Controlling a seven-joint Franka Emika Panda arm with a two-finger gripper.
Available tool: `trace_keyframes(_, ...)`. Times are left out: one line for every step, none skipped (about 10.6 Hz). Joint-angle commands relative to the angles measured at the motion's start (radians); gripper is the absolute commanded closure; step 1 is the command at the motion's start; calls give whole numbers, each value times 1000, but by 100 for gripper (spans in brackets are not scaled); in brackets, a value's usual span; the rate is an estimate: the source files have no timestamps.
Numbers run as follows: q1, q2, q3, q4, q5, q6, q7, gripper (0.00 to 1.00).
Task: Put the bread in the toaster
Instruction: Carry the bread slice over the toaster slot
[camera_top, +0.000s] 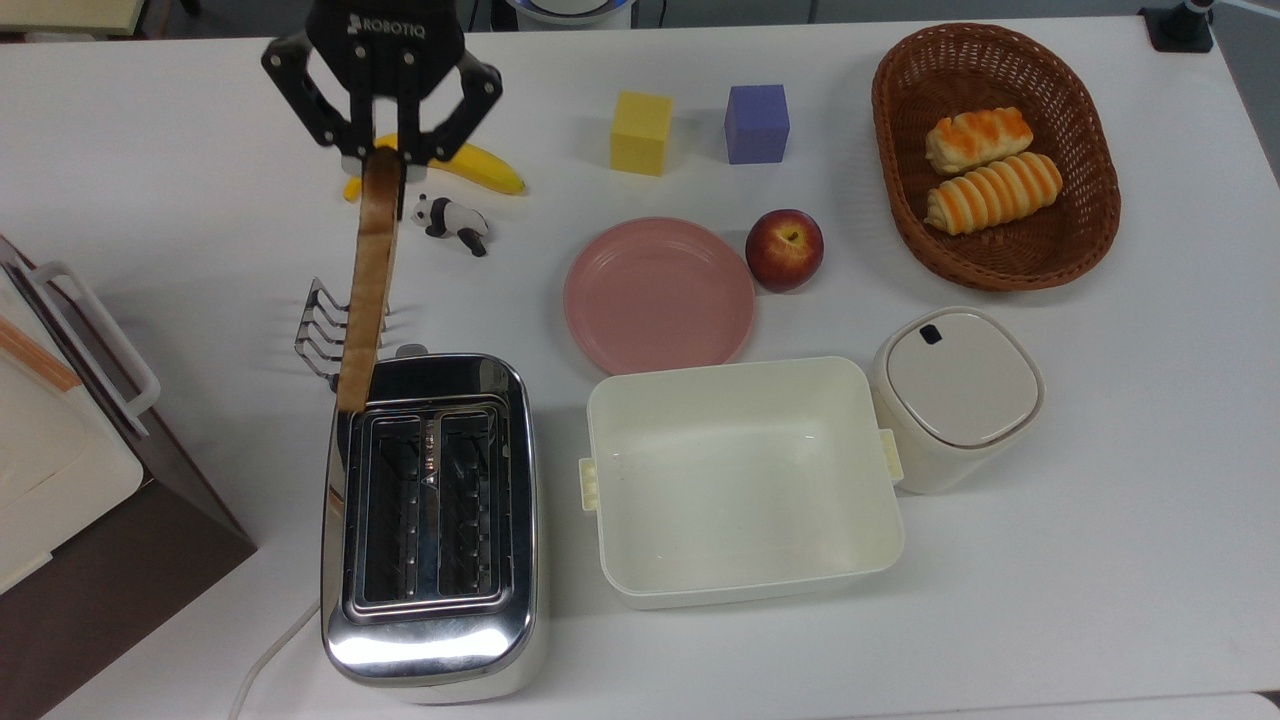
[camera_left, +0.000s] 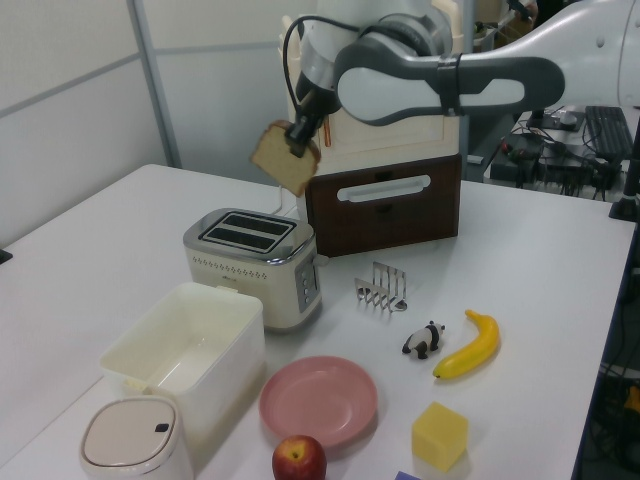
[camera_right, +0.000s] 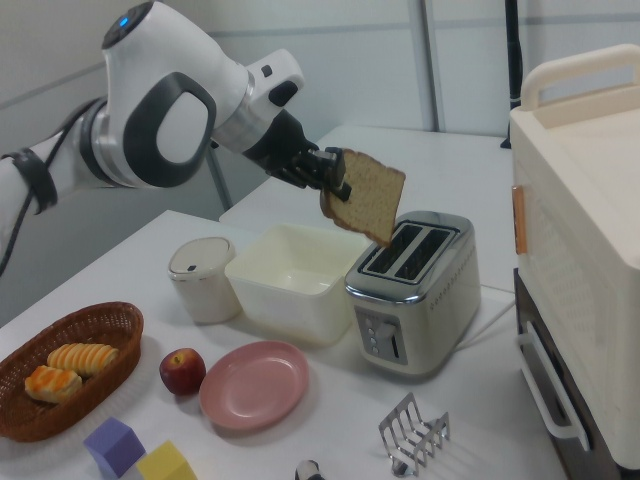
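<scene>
The jaws of the gripper (camera_top: 381, 152) are clamped on the crust edge of the bread (camera_top: 366, 280), which hangs from them in the air, tilted rather than plumb. In the right view the slice (camera_right: 364, 196) floats above and a little to the right view's left of the toaster (camera_right: 413, 291), clear of its top. In the left view it (camera_left: 286, 158) sits high over the toaster's far end (camera_left: 253, 262), with open air between them.

Both dark slots are empty in the top view. Just beyond the toaster stands a small wire toast rack (camera_top: 335, 335), vacant, with a panda figurine (camera_top: 452, 221) and a banana (camera_top: 480, 167) farther off on the white surface (camera_top: 1100, 500).

By my reading the pickup and lift are done and the carry is nearly finished. What is left is squaring the slice to one slot, lowering it in, and letting go.
</scene>
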Motion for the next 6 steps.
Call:
trace_keyframes(13, 47, 8, -13, 12, 130, 82, 100)
trace_keyframes(13, 48, 14, -16, 13, 135, 87, 100)
trace_keyframes(14, 50, 28, -23, 13, 135, 87, 100)
trace_keyframes(14, 50, 51, -31, 12, 135, 87, 100)
trace_keyframes(14, 50, 61, -46, 12, 135, 87, 100)
trace_keyframes(16, 55, 65, -57, 10, 135, 87, 100)
